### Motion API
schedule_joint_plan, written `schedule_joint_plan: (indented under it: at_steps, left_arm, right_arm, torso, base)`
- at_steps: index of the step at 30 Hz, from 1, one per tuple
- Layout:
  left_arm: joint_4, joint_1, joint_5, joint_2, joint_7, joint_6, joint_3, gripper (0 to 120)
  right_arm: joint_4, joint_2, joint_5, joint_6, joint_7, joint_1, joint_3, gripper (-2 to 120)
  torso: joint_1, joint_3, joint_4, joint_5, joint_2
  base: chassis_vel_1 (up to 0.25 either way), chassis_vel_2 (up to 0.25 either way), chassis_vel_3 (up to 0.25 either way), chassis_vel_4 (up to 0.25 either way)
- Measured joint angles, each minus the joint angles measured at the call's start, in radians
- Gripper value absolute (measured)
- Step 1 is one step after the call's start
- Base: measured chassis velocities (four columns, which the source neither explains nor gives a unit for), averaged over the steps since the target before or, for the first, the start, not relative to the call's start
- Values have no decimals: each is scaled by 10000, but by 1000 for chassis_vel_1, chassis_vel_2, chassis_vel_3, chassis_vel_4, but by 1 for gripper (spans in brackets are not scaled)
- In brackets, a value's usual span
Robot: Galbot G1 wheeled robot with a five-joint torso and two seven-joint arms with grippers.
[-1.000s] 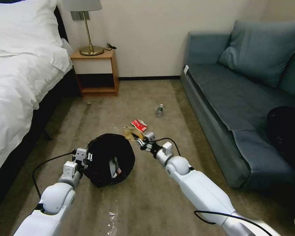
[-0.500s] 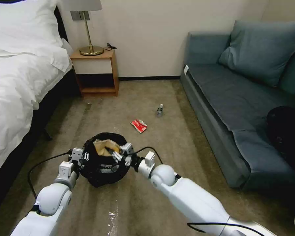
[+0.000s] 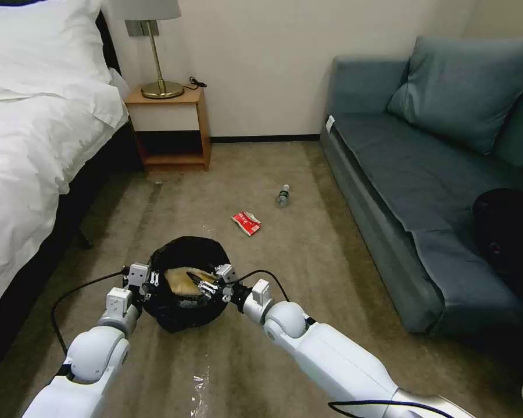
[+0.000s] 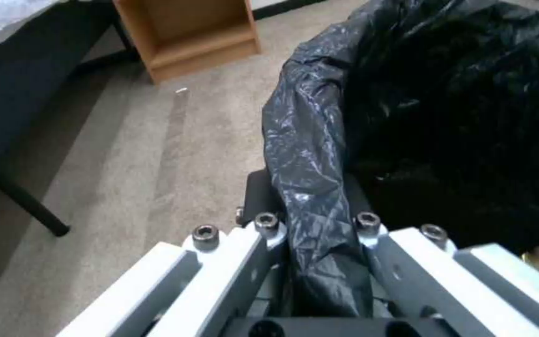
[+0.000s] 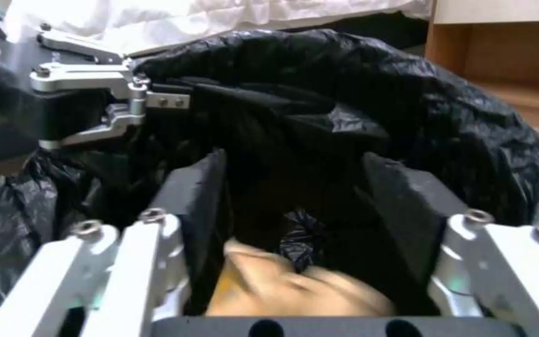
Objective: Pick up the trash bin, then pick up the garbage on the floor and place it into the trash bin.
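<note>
Right jaws (image 3: 206,285) spread over trash bin (image 3: 183,255) | left jaws (image 3: 148,284) clamp rim

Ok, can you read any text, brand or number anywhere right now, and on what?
None legible.
red-and-white packet on the carpet: white marks on the red face, too small to read.
small clear bottle near the sofa: label too small to read.
trash bin, held at its rim by the left gripper: no print on the black bag.

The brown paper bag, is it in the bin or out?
In. The brown paper bag lies inside the black-lined trash bin, between the open right claw fingers.
</note>
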Motion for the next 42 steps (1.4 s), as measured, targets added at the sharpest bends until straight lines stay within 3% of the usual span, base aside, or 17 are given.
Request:
schedule_joint_plan:
  at_steps: [6, 9, 11, 17, 20, 26, 33, 42]
  left_arm:
    - [40, 65, 8, -12, 14, -23, -30, 5]
    - [43, 74, 10, -13, 15, -31, -36, 5]
    - [80, 104, 31, -21, 16, -57, -56, 5]
    - [125, 157, 54, -19, 9, -110, -169, 5]
    - [142, 157, 56, -1, 4, -123, -229, 5]
    - [331, 104, 113, 25, -23, -227, -530, 5]
    - [284, 81, 15, 20, -76, -236, -698, 5]
    - [-62, 75, -146, 96, -174, -171, -935, 5]
  right_arm:
    - [389, -23, 47, 76, 263, -41, 243, 91]
    - [539, -8, 75, 67, 429, -41, 385, 96]
    - [808, 50, 181, -64, 1056, 52, 827, 99]
    - [1149, 95, 544, -633, 2610, 320, 1818, 100]
    - [1163, 66, 622, -755, 2849, 366, 2125, 100]
    - [859, -66, 820, -2336, 3923, 372, 3552, 100]
    - [455, -386, 1436, -2974, 3719, -128, 4151, 100]
    - [-485, -540, 982, -2768, 2965, -813, 4314, 100]
  torso:
    - [0, 0, 1, 0, 0]
    - [0, 0, 1, 0, 0]
    - [0, 0, 0, 2, 0]
    - [0, 0, 0, 1, 0]
    - [0, 0, 1, 2, 0]
    - [0, 0, 1, 1, 0]
    - [0, 1, 0, 2, 0]
    - [0, 0, -1, 2, 0]
  base:
    - [0, 0, 0, 0]
    - [0, 0, 0, 0]
    - [0, 0, 0, 0]
    - [0, 0, 0, 0]
    - [0, 0, 0, 0]
    - [0, 0, 0, 0]
    - [0, 0, 0, 0]
    - [0, 0, 0, 0]
